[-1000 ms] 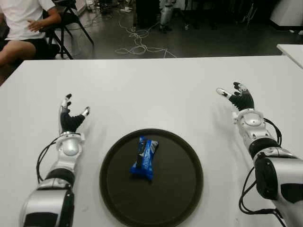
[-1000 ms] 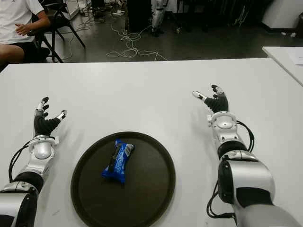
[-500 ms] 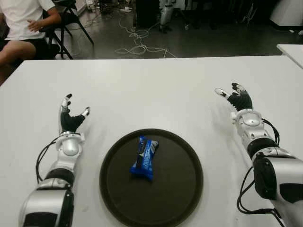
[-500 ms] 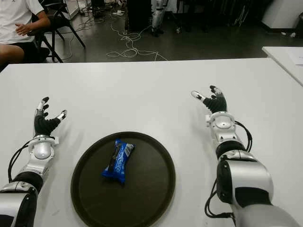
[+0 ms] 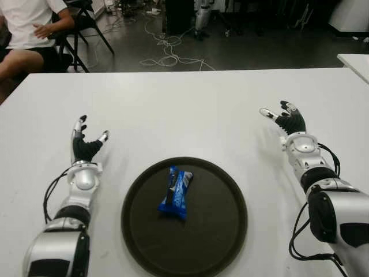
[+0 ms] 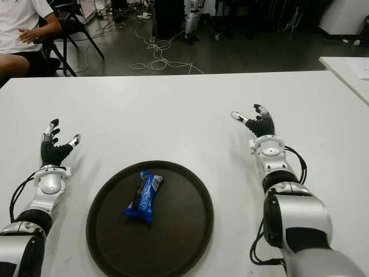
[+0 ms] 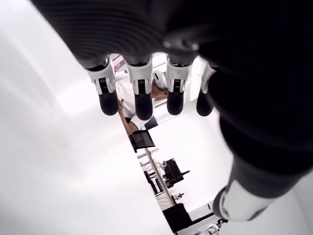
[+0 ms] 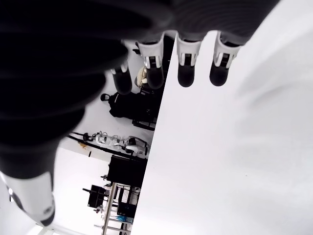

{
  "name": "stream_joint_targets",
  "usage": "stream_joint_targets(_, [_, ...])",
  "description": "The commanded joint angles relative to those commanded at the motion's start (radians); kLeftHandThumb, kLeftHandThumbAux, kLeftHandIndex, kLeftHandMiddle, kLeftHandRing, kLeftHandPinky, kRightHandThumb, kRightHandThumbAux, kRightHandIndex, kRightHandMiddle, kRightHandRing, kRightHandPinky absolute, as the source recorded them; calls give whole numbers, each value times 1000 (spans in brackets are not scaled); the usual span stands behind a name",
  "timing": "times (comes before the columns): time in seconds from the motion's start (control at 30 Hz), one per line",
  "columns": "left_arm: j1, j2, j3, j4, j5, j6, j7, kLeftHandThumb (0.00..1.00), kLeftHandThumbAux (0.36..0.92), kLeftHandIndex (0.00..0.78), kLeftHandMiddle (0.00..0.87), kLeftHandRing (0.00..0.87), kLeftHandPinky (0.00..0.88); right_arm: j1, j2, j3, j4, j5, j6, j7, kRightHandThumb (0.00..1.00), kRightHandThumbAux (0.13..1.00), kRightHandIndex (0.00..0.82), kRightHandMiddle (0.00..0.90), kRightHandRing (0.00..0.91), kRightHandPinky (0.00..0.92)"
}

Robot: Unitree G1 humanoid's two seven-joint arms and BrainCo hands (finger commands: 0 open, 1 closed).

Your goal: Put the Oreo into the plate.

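Oreo packet [image 5: 176, 192], blue, lying inside the round dark plate [image 5: 225, 245] toward its left half, near the front edge of the white desk [image 5: 184, 109]. Task judged done: packet fully within the rim, touched by neither hand. Left hand [image 5: 85, 144] shown left of the plate, fingers spread, holding nothing, well apart from the packet. Right hand [image 5: 286, 119] shown right of the plate and farther toward the desk's back edge, fingers likewise spread and empty. Nothing left but, at a guess, parking the arms. Seated person [image 5: 29, 29] and chair beyond the desk's back left corner; cables [image 5: 167, 49] strewn across the floor behind.
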Motion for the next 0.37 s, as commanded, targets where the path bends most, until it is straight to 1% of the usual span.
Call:
stream_joint_targets(0.23, [0,3,-6,2,10,0,7,0,769,75,102,74,41,1,3,-7,0,3,0,4,0,637,73,54,17,0])
stream_joint_targets(0.37, [0,3,-6,3,12,0,8,0,760,72,96,70,44,1,3,-8,0,3,0,5,0,637,74,54,17,0])
